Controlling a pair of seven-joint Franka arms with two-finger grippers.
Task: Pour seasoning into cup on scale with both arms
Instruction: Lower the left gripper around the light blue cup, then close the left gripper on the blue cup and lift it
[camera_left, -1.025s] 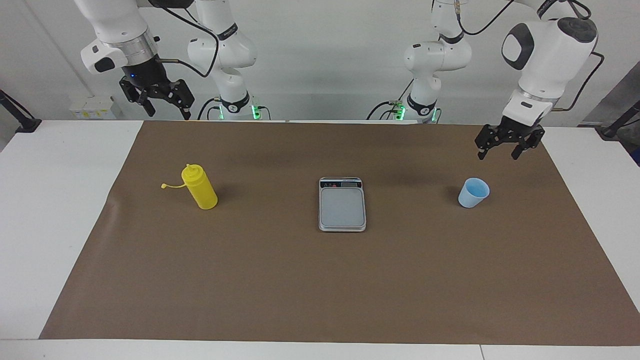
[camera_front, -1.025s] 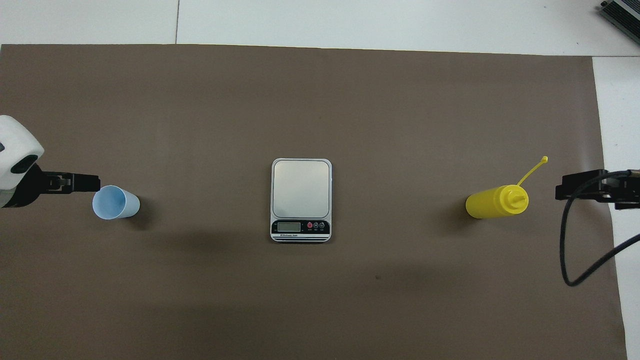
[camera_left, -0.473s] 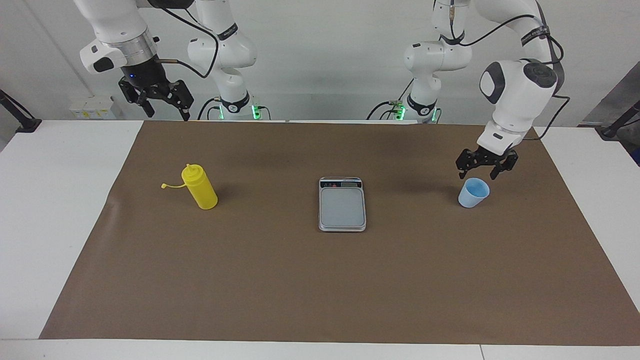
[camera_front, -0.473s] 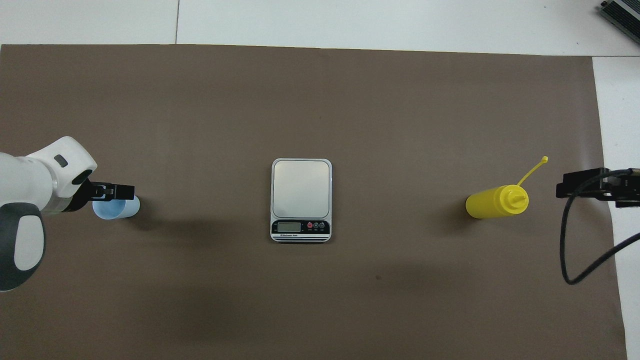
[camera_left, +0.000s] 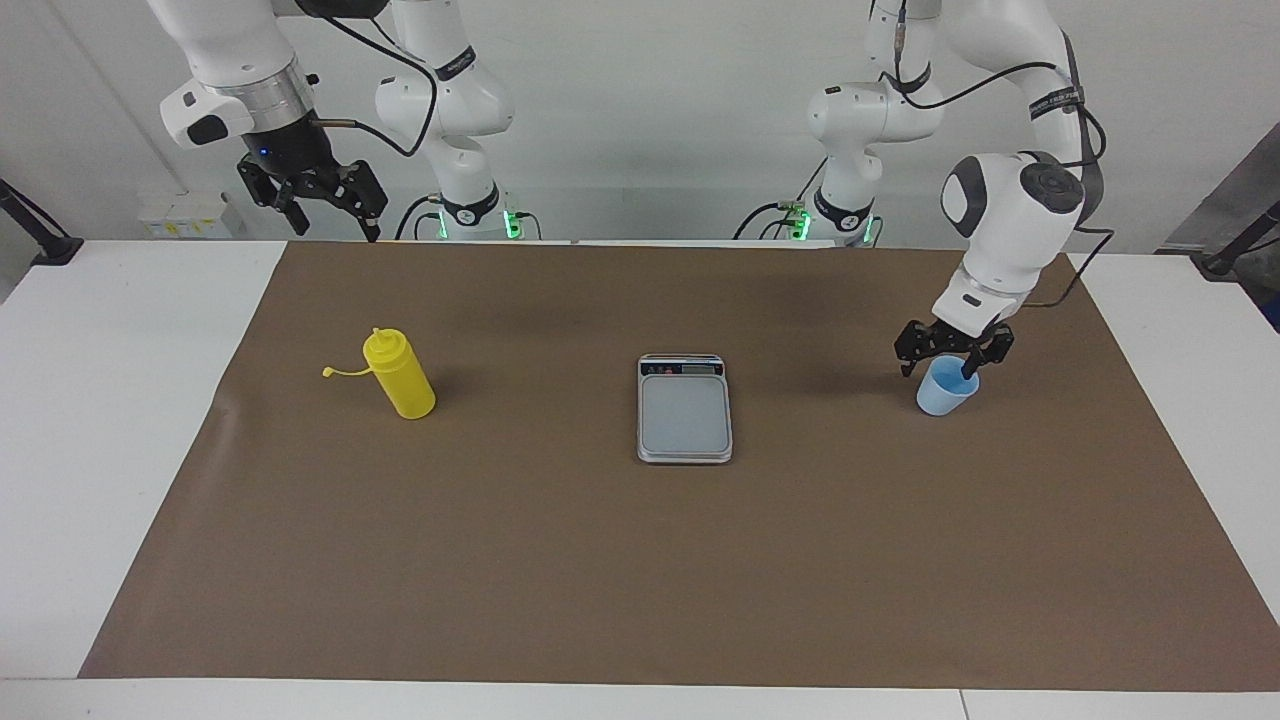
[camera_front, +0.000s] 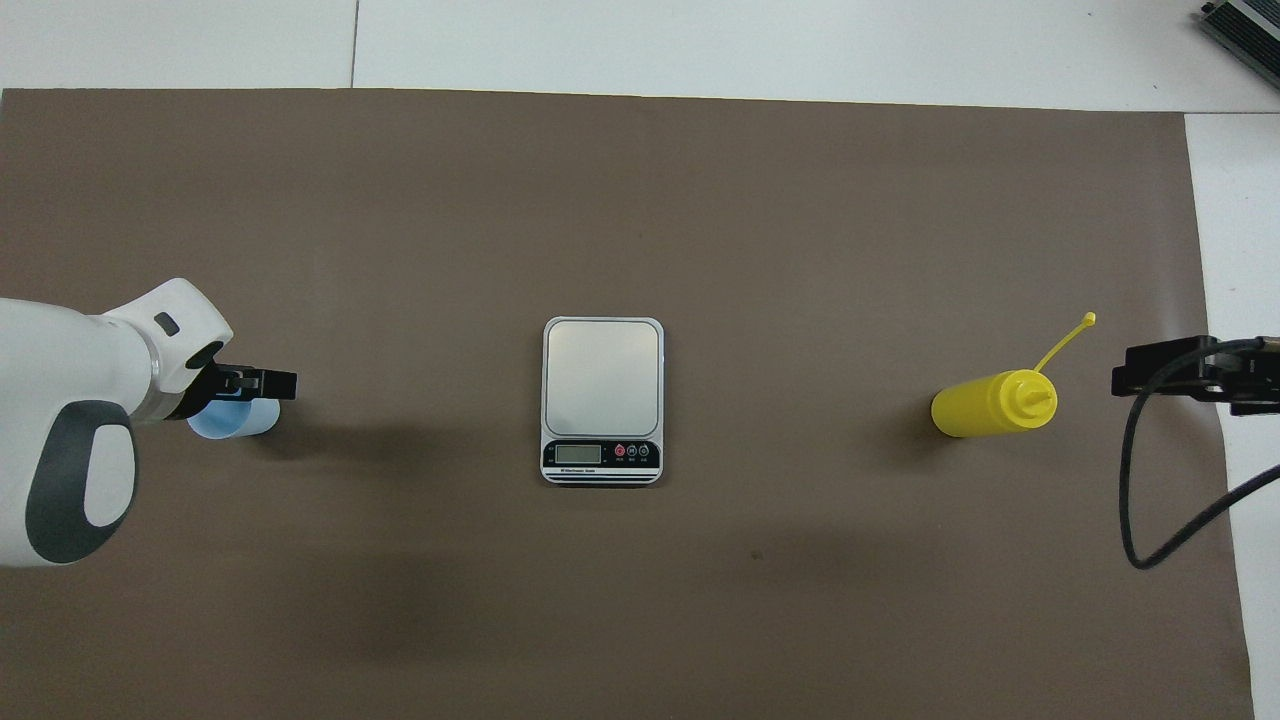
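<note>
Facing view: two white arms over a white surface (camera_left: 120, 400) that carries a brown mat (camera_left: 680, 560).
Seasoning, look: bright yellow cylindrical squeeze bottle (camera_left: 399, 374) with a nozzle tip; a small yellow cap hangs off it on a thin tether. Standing upright.
Seasoning, place: on the mat toward the right arm's end of the surface, well apart from the scale, about level with it.
Cup, look: small light blue cup (camera_left: 945, 386), tapered, wider at the rim, no handle, mouth up.
Cup, place: on the mat toward the left arm's end, well apart from the scale.
Scale, look: flat silver-grey rectangle (camera_left: 684, 408), grey weighing plate, dark display strip with buttons along the edge nearer to the robots. Plate bare.
Scale, place: middle of the mat, between bottle and cup.
Left hand: (camera_left: 943, 358) down at the cup, fingers spread wide; one finger (camera_left: 968, 368) dips at or inside the rim, the other stands outside the cup on the scale's side. No grip closed on it.
Right hand: (camera_left: 318, 205) raised over the mat's side edge, at the right arm's end, fingers wide, holding nothing. This arm waits.
Overhead view: left hand (camera_front: 262, 383) covers part of the cup (camera_front: 232, 421); right hand (camera_front: 1165, 372) beside the bottle (camera_front: 985, 404).
Count: bottles 1; cups 1; scales 1; arms 2; hands 2.
</note>
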